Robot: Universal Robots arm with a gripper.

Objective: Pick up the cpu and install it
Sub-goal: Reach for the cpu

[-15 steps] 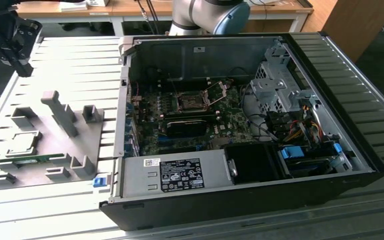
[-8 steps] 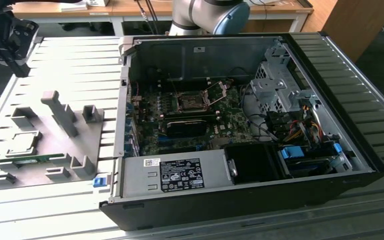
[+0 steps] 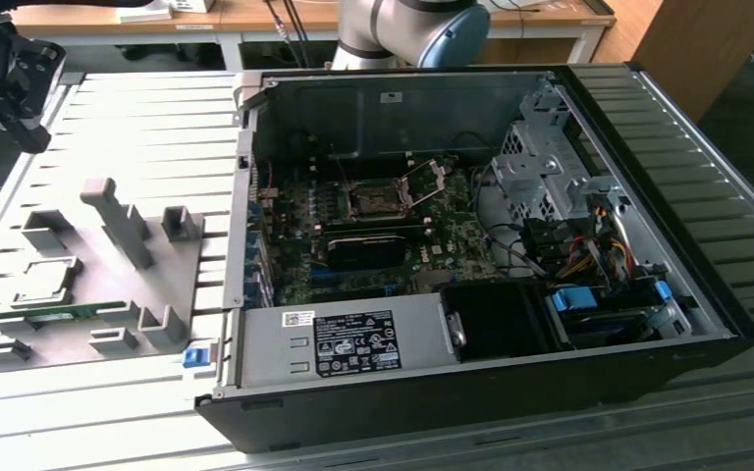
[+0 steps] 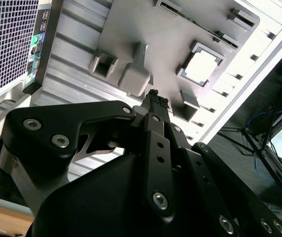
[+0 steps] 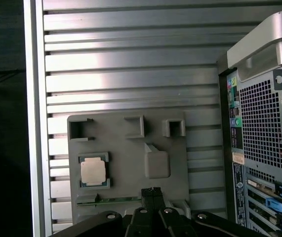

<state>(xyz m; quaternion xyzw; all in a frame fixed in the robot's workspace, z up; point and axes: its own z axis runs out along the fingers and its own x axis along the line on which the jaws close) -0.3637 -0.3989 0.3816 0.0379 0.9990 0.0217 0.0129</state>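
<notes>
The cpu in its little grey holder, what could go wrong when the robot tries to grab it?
The cpu lies flat between raised corner tabs, so the gripper might slip or tilt it. The grey block stands close by the gripper and could get bumped. The green memory stick lies just beside the cpu and might be nudged.

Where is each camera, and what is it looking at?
Exterior view: off the arm, looking down into the open computer case; the arm shows beyond.
First wrist view: on the wrist, looking past the gripper at the cpu on the tray.
Second wrist view: on the wrist, facing the tray past the gripper.
Both wrist views share gripper, cpu, tray.
</notes>
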